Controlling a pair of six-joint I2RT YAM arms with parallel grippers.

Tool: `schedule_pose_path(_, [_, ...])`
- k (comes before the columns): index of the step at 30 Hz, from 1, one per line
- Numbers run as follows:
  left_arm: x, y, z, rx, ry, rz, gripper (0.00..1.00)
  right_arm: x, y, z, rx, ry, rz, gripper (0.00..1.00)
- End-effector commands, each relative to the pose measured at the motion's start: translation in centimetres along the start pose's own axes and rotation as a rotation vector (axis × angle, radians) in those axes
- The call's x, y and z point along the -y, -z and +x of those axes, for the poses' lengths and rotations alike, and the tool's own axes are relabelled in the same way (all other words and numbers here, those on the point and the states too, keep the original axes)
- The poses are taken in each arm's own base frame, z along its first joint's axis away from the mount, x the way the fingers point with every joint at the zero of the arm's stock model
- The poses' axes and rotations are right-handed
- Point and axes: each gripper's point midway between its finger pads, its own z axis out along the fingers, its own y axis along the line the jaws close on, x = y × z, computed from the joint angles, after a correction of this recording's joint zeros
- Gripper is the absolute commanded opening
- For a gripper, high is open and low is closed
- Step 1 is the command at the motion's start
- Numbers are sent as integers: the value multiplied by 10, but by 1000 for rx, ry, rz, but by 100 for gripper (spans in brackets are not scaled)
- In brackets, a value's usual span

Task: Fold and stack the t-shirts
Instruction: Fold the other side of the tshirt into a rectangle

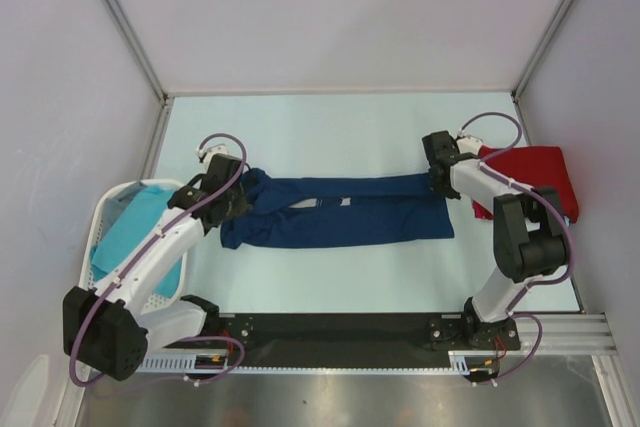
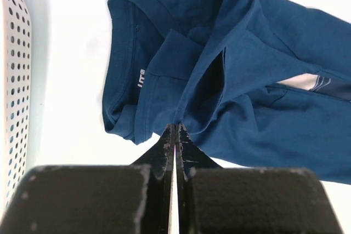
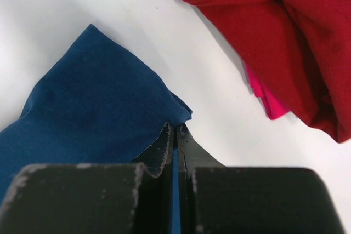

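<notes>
A navy blue t-shirt (image 1: 340, 212) lies stretched left to right across the table's middle. My left gripper (image 1: 235, 203) is shut on its collar end, and in the left wrist view the cloth (image 2: 247, 69) bunches up to the closed gripper (image 2: 175, 127). My right gripper (image 1: 438, 187) is shut on the hem corner, with blue cloth (image 3: 88, 108) showing between the closed gripper (image 3: 176, 127). A red t-shirt (image 1: 535, 172) lies folded at the right edge, close beside the right gripper. A turquoise t-shirt (image 1: 135, 229) lies in the basket.
A white perforated basket (image 1: 105, 202) stands at the left edge, its wall (image 2: 16, 80) close beside the left gripper. A pink bit of cloth (image 3: 263, 96) peeks from under the red t-shirt (image 3: 274, 26). White walls enclose the table.
</notes>
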Motion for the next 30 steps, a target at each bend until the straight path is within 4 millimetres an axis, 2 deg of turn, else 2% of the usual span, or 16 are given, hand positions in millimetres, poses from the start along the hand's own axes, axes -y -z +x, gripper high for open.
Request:
schedule_pose_path(1, [5, 18, -22, 95, 39, 20, 0, 6, 16, -27, 103, -75, -2, 0])
schedule_pose_path(7, [8, 22, -38, 128, 30, 9, 0, 1, 25, -38, 132, -100, -43, 0])
schedule_pose_path(11, [11, 8, -34, 93, 9, -14, 0, -6, 21, -41, 116, -93, -53, 0])
schedule_pose_path(15, [24, -5, -44, 102, 8, -2, 0, -16, 13, -51, 110, -111, -62, 0])
schedule_pose_path(16, [26, -9, -47, 104, 5, -6, 0, -26, 15, -65, 127, -130, -83, 0])
schedule_pose_path(19, [34, -22, -65, 107, 6, -20, 0, -45, 10, -80, 133, -127, -102, 0])
schedule_pose_path(20, [36, -25, -72, 116, 13, -20, 0, -59, 12, -95, 154, -134, -123, 0])
schedule_pose_path(22, [39, -34, -85, 112, 33, -19, 0, -69, 13, -106, 161, -125, -131, 0])
schedule_pose_path(23, [41, -37, -90, 121, 34, -17, 0, -79, 19, -126, 192, -140, -153, 0])
schedule_pose_path(24, [45, -35, -102, 139, 43, -9, 0, -85, 12, -124, 182, -125, -147, 0])
schedule_pose_path(26, [44, -48, -105, 113, 45, -32, 0, -94, 10, -131, 183, -109, -150, 0])
schedule_pose_path(27, [48, -48, -115, 126, 54, -28, 0, -101, 7, -137, 188, -110, -153, 0])
schedule_pose_path(28, [45, -58, -114, 101, 53, -46, 0, -103, 6, -139, 189, -101, -153, 0])
schedule_pose_path(30, [47, -62, -122, 105, 66, -48, 0, -108, 4, -146, 197, -101, -159, 0])
